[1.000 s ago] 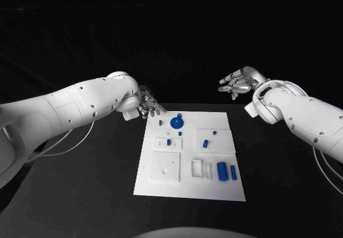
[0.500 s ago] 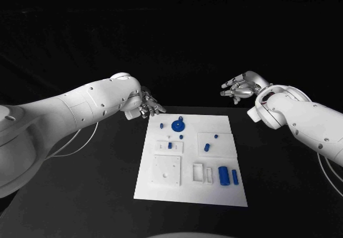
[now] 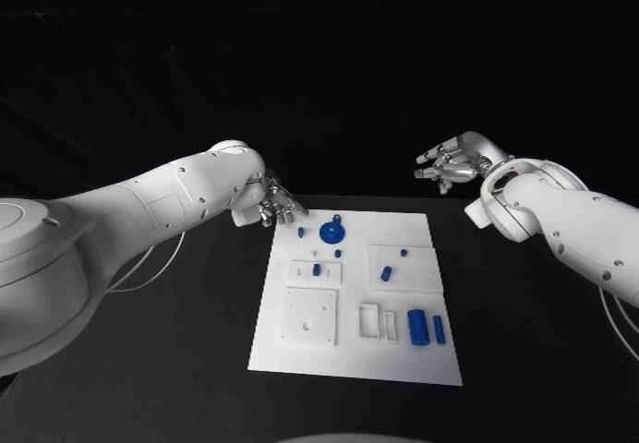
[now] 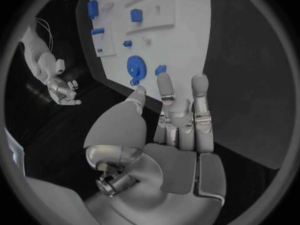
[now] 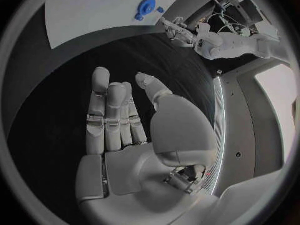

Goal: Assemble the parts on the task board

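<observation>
While the task board (image 3: 357, 305) lies flat in the middle of the black table (image 3: 160, 369), its blue parts sit scattered across it. There's a gear-like blue disc (image 3: 331, 229) near the board's far edge, toward the far left corner, and two small blue pegs (image 3: 317, 270) stand in raised white blocks around the middle. Two blue cylinders (image 3: 416, 324) lie side by side near the board's right edge, toward the near corner.

These parts look small, hard and light, probably smooth plastic, so they could slip or roll, the cylinders especially. I'd judge a fingertip pinch across the sides is the way to take them. The disc wants a grip at its rim or on the knob that seems to stand up from it.

Now the left hand (image 3: 274, 204): it hovers just off the board's far left corner, close to the disc, fingers bent and partly spread, holding nothing and touching nothing as far as I can tell. The right hand (image 3: 451, 162) hangs well beyond the board's far right corner, fingers loosely apart, empty. Nothing lifted yet; the assembly looks barely begun.
</observation>
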Controlling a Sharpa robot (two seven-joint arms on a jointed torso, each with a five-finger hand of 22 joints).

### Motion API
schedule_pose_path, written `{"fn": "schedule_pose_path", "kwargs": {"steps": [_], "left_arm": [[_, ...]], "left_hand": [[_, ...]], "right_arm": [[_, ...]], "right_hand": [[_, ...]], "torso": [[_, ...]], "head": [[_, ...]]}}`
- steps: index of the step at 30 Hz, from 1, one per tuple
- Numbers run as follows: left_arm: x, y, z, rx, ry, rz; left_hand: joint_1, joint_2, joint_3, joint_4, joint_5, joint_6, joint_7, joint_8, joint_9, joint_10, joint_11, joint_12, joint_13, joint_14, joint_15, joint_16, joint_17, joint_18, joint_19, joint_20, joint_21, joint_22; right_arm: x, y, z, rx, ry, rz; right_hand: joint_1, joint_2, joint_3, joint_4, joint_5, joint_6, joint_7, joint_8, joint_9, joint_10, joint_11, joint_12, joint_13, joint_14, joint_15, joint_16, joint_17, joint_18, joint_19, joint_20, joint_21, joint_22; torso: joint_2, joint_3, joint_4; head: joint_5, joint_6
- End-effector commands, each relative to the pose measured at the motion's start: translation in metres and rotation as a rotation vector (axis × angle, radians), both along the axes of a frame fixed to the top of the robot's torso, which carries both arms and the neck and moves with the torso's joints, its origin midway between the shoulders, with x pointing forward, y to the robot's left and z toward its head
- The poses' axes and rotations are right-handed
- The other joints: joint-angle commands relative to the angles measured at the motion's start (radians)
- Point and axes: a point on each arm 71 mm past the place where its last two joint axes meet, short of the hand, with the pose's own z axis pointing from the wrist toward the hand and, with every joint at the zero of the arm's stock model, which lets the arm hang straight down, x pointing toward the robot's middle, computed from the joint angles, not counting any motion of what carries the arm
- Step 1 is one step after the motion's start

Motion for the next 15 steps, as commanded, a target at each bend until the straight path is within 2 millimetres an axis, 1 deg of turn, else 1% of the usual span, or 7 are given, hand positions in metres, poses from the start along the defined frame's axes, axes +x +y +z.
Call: {"fn": "schedule_pose_path", "kwargs": {"steps": [1, 2, 4, 5, 8, 12, 15], "left_arm": [[-0.0023, -0.0043, -0.0038, 0.006, 0.04, -0.05], [-0.0026, -0.0047, -0.0045, 0.006, 0.045, -0.054], [-0.0033, -0.0052, -0.0056, 0.006, 0.055, -0.062], [-0.0037, -0.0054, -0.0063, 0.007, 0.061, -0.067], [-0.0041, -0.0055, -0.0072, 0.008, 0.067, -0.072], [-0.0046, -0.0052, -0.0081, 0.01, 0.075, -0.076], [-0.0052, -0.0054, -0.0091, 0.011, 0.084, -0.082]], "left_hand": [[-0.011, -0.019, 0.002, 0.02, -0.005, -0.001, -0.004, 0.0, -0.001, 0.034, 0.003, -0.004, 0.0, -0.003, -0.002, 0.005, 0.001, -0.008, 0.002, -0.003, -0.004, 0.017], [-0.02, -0.035, 0.011, 0.042, -0.005, -0.001, -0.005, 0.0, -0.002, 0.034, 0.002, -0.005, -0.001, -0.004, -0.002, 0.005, 0.002, -0.009, 0.002, -0.004, -0.005, 0.017], [-0.03, -0.047, 0.006, 0.064, -0.005, -0.001, -0.005, 0.0, -0.003, 0.034, 0.003, -0.007, -0.001, -0.005, -0.002, 0.004, 0.001, -0.01, 0.001, -0.004, -0.005, 0.017], [-0.019, 0.006, -0.103, 0.043, -0.005, -0.003, -0.004, 0.001, -0.003, 0.034, 0.003, -0.009, 0.0, -0.006, -0.002, 0.005, 0.003, -0.011, 0.001, -0.004, -0.005, 0.018], [-0.014, 0.016, -0.132, 0.045, -0.005, -0.004, -0.004, 0.0, -0.004, 0.034, 0.003, -0.01, 0.001, -0.007, -0.002, 0.004, 0.003, -0.011, 0.0, -0.004, -0.006, 0.017], [-0.007, 0.023, -0.138, 0.045, -0.005, -0.003, -0.004, 0.001, -0.004, 0.034, 0.003, -0.01, 0.002, -0.006, -0.002, 0.004, 0.004, -0.011, 0.0, -0.004, -0.006, 0.017], [0.002, 0.042, -0.14, 0.031, -0.004, -0.002, -0.004, 0.001, -0.002, 0.034, 0.004, -0.009, 0.004, -0.006, -0.001, 0.004, 0.004, -0.01, 0.0, -0.002, -0.006, 0.017]], "right_arm": [[-0.0002, 0.0003, 0.0017, -0.002, -0.01, 0.003], [0.0, -0.0001, 0.0017, -0.002, -0.009, 0.002], [0.0003, -0.0008, 0.0017, -0.003, -0.008, 0.001], [0.0005, -0.0011, 0.0018, -0.004, -0.007, 0.0], [0.0006, -0.0014, 0.0019, -0.005, -0.005, 0.0], [0.001, -0.0017, 0.0016, -0.006, -0.003, -0.001], [0.0011, -0.0013, 0.0015, -0.006, -0.001, 0.0]], "right_hand": [[-0.006, 0.002, -0.002, 0.002, 0.003, -0.005, 0.002, -0.003, -0.001, -0.001, 0.001, -0.003, -0.001, -0.006, 0.003, -0.004, -0.001, 0.001, 0.028, -0.003, -0.006, -0.001], [-0.006, 0.002, -0.002, 0.002, 0.003, -0.005, 0.002, -0.003, -0.001, -0.001, 0.001, -0.003, -0.001, -0.006, 0.003, -0.004, -0.001, 0.001, 0.028, -0.003, -0.006, -0.001], [-0.006, 0.001, -0.001, 0.003, 0.003, -0.005, 0.001, -0.003, -0.001, 0.001, 0.001, -0.006, -0.004, -0.006, 0.003, -0.005, -0.002, 0.0, 0.028, -0.003, -0.008, -0.003], [-0.005, 0.001, 0.0, 0.004, 0.002, -0.005, 0.001, -0.003, -0.001, 0.002, 0.001, -0.009, -0.006, -0.007, 0.003, -0.008, -0.004, 0.0, 0.027, -0.003, -0.01, -0.005], [-0.005, 0.001, 0.0, 0.004, 0.002, -0.005, 0.001, -0.003, -0.001, 0.002, 0.001, -0.009, -0.006, -0.007, 0.003, -0.008, -0.004, 0.0, 0.027, -0.003, -0.01, -0.005], [-0.006, 0.001, -0.001, 0.005, 0.002, -0.005, 0.002, -0.003, -0.001, 0.002, 0.001, -0.01, -0.008, -0.007, 0.003, -0.008, -0.004, 0.0, 0.028, -0.003, -0.01, -0.006], [-0.006, 0.001, -0.001, 0.005, 0.002, -0.005, 0.002, -0.003, -0.001, 0.002, 0.001, -0.01, -0.008, -0.007, 0.003, -0.008, -0.004, 0.0, 0.028, -0.003, -0.01, -0.006]], "torso": [[0.0, -0.0009, -0.0011], [0.0, -0.0003, -0.0006], [-0.001, 0.0006, 0.0003], [-0.002, 0.0009, 0.0007], [0.0, 0.0004, 0.0008], [0.0, -0.0003, 0.0002], [0.0, 0.0001, -0.0004]], "head": [[-0.002, -0.003], [-0.003, -0.004], [-0.002, -0.005], [-0.002, -0.005], [-0.003, -0.004], [-0.004, -0.002], [-0.004, -0.002]]}}
